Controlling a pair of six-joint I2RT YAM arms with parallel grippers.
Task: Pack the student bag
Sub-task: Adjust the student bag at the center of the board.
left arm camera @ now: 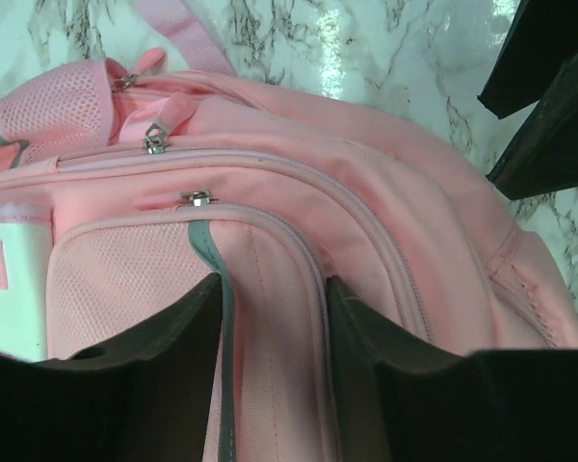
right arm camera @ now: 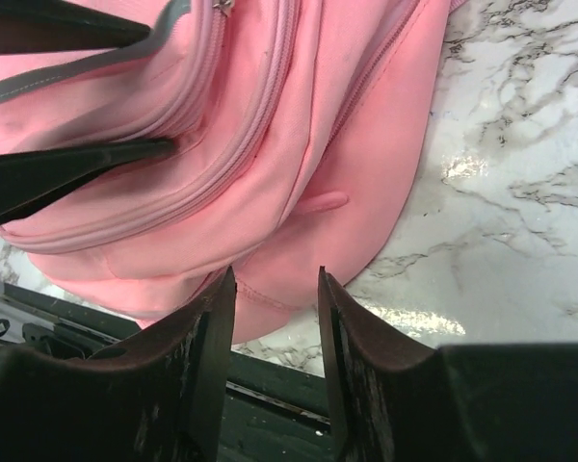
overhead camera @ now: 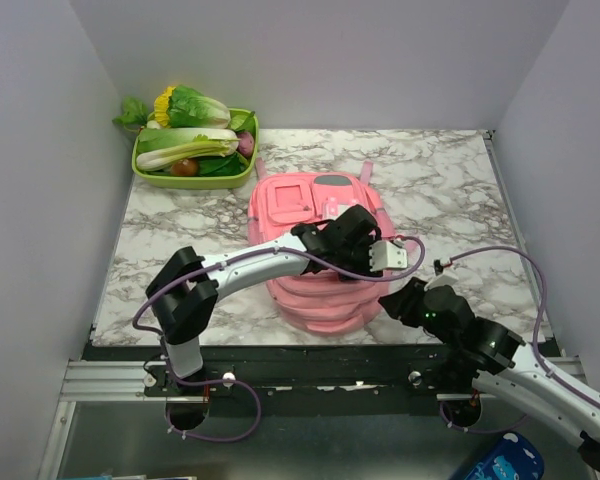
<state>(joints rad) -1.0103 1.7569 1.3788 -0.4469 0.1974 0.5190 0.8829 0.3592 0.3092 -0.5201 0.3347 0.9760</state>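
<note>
Lying zipped on the desk (overhead camera: pixel 180 235), the student bag (overhead camera: pixel 290 205) seems not yet packed; left jaws and right jaws stand spread at its fabric.

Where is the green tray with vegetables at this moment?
In the top view, the green tray sits at the far left corner of the table, behind and left of the pink bag.

The student bag (overhead camera: pixel 320 303) is pink, table (overhead camera: pixel 430 180) grey-veined white.
</note>
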